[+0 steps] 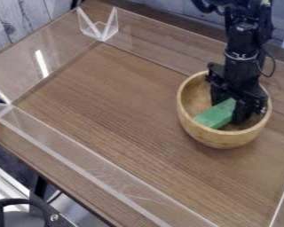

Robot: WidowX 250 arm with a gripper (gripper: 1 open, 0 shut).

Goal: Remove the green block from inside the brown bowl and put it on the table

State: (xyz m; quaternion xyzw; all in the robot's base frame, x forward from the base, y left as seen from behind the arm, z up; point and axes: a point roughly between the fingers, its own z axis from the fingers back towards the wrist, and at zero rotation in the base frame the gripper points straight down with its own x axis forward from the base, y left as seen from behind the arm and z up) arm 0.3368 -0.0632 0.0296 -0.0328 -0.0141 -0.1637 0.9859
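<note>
One raised camera looks down across the table point(109, 106) from its near corner, moderately close.

Clear acrylic walls point(61, 151) run along the tabletop edges, near one catching glare. Small clear acrylic V-shaped bracket point(99, 25) stands upright at the far left corner. Pale whitewashed plank surface point(26, 19) behind the far wall; dark cables point(17, 211) bottom left, below the front edge.
</note>
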